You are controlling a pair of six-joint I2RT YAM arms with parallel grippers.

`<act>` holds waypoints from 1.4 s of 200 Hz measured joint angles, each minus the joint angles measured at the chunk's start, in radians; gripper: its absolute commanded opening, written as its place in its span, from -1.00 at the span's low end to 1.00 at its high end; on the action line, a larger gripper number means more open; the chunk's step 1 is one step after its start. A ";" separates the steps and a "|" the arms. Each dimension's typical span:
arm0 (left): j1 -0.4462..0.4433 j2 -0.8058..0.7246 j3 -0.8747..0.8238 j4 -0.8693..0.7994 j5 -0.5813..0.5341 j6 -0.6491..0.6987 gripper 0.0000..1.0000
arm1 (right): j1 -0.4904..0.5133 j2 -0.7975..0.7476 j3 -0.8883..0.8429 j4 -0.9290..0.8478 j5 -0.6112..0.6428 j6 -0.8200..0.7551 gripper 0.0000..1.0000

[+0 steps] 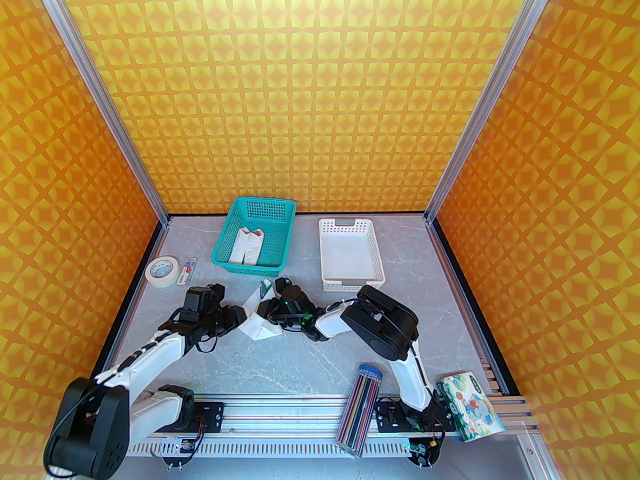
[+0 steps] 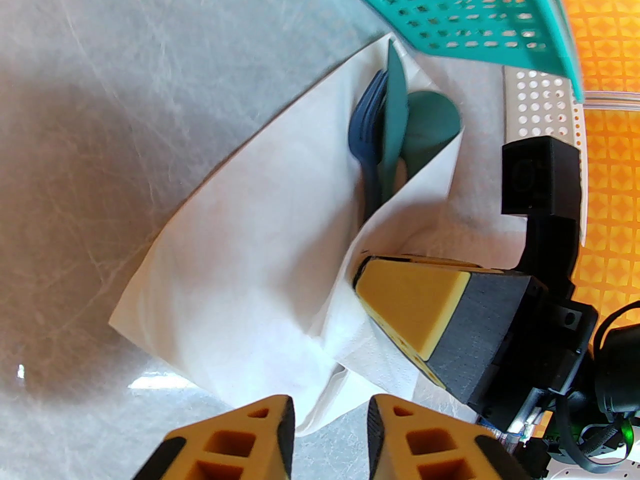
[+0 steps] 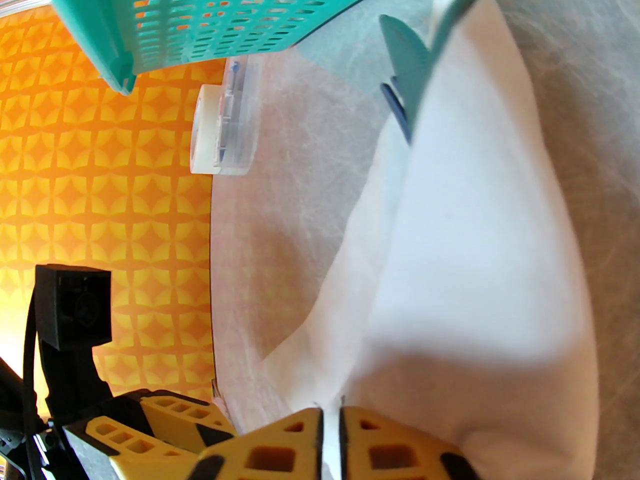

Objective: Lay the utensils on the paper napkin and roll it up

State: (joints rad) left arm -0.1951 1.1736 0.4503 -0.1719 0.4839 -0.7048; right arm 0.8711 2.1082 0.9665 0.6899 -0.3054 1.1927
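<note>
The white paper napkin (image 2: 250, 248) lies on the table folded over the utensils (image 2: 395, 123). The dark blue fork and teal knife and spoon heads stick out of its far end, and their tips also poke past the napkin (image 3: 475, 218) as utensils (image 3: 412, 68) in the right wrist view. My right gripper (image 3: 330, 418) is shut on a fold of the napkin. My left gripper (image 2: 330, 408) stands open at the napkin's near corner, with the paper's edge between its fingers. In the top view the left gripper (image 1: 243, 319) and right gripper (image 1: 267, 318) meet at the napkin (image 1: 257, 329).
A teal basket (image 1: 227, 248) with white bundles stands just beyond the napkin. A white basket (image 1: 372, 255) is to its right. A tape roll (image 1: 162, 269) and small clear box (image 1: 189, 268) lie at the left. A pencil case (image 1: 361, 408) and a printed pack (image 1: 470, 405) sit near the front.
</note>
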 measured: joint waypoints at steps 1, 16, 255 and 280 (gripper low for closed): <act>0.000 0.001 0.000 0.002 0.001 0.000 -0.37 | 0.000 0.000 0.000 0.000 0.000 0.000 -0.83; 0.000 0.017 0.000 0.019 0.007 0.000 -0.37 | 0.000 0.000 0.000 -0.002 0.000 0.000 -0.85; -0.019 0.274 0.047 0.192 0.085 0.033 -0.65 | 0.000 0.000 0.000 -0.008 -0.001 -0.001 -0.89; -0.020 0.294 0.058 0.183 0.081 0.054 -0.79 | 0.000 0.000 0.000 -0.008 -0.001 -0.001 -0.89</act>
State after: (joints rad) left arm -0.2150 1.4677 0.5079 0.0113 0.5648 -0.6506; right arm 0.8711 2.1086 0.9665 0.6815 -0.3065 1.1919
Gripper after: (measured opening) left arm 0.135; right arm 0.056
